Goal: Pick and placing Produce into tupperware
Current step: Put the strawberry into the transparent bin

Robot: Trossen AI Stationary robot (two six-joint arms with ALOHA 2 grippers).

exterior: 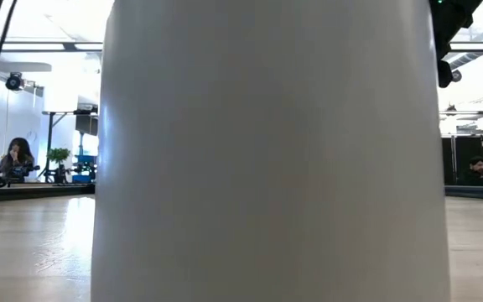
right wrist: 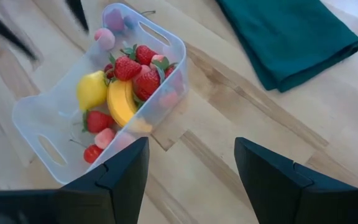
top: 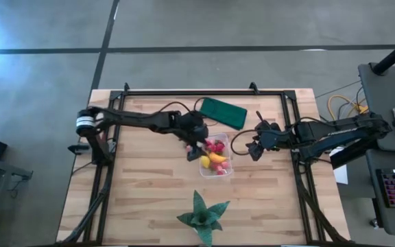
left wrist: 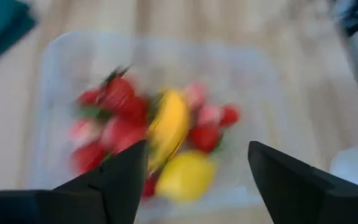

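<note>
The clear tupperware (top: 226,171) stands on the table's middle. It holds red strawberries (right wrist: 143,68), pink pieces (right wrist: 104,38), a banana (right wrist: 122,102) and a lemon-like piece (right wrist: 91,89). My left gripper (top: 196,149) hovers over the tub's left far side, open and holding nothing. In its wrist view the left gripper (left wrist: 197,149) looks down on the fruit (left wrist: 166,124) in the tub (left wrist: 61,50). My right gripper (top: 254,149) waits open to the right of the tub. In its own view the right gripper (right wrist: 191,146) faces the tub (right wrist: 36,124).
A dark green cloth (top: 221,112) lies folded near the far edge and shows again as the cloth (right wrist: 291,37). A green star-shaped leafy object (top: 201,214) sits near the near edge. A big white object (exterior: 267,151) blocks the low view. Bare wood lies right of the tub.
</note>
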